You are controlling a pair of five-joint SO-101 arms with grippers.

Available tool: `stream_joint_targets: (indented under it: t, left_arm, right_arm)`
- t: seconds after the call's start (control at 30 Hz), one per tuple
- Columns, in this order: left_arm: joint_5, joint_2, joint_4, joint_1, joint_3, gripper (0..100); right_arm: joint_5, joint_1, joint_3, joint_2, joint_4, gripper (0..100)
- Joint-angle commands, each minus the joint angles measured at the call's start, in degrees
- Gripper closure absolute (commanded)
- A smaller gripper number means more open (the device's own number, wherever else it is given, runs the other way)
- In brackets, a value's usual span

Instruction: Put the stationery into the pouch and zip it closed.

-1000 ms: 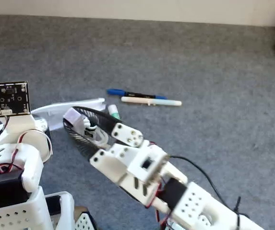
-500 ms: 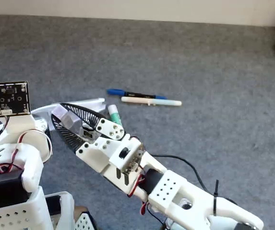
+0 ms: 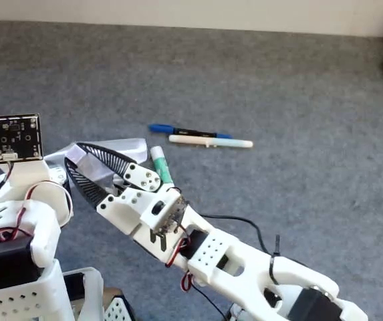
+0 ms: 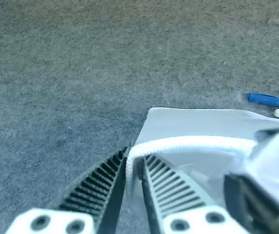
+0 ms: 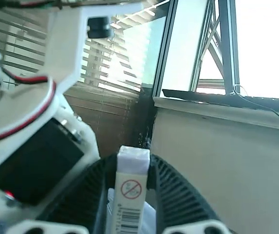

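Soft daylight on carpet [image 3: 298, 73]; window [image 5: 261, 44] blown out, glaring.

The bench [image 3: 298, 80] has a grey, carpet-like top. A blue pen [image 3: 178, 130] and a white pen [image 3: 211, 141] lie side by side near its middle, almost touching. A green marker [image 3: 160, 162] lies close by, just beside the pale pouch [image 3: 121, 145].
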State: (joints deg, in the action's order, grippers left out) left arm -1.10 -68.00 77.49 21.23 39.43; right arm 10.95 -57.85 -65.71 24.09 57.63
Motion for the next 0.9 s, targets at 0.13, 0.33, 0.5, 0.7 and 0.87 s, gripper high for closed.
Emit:
stream_joint_targets:
  t: [0.13, 0.33, 0.5, 0.7, 0.87]
  left_arm:
    - [0.7, 0.9, -0.7, -0.9, -0.3, 99]
    - [0.7, 0.9, -0.7, -0.9, -0.3, 99]
    - [0.7, 0.9, -0.7, -0.9, -0.3, 99]
    - [0.7, 0.9, -0.7, -0.9, -0.3, 99]
    - [0.7, 0.9, -0.7, -0.7, -0.3, 99]
  right_arm:
    - [0.8, 2.4, 3.6, -2.2, 1.4, 99.3]
    - [0.8, 2.4, 3.1, -2.2, 1.4, 99.2]
    - [6.5, 2.9, 0.2, -2.1, 1.4, 99.0]
    - [10.0, 3.0, -2.6, -2.1, 1.4, 98.8]
    - [10.0, 3.3, -3.5, -2.1, 1.3, 95.0]
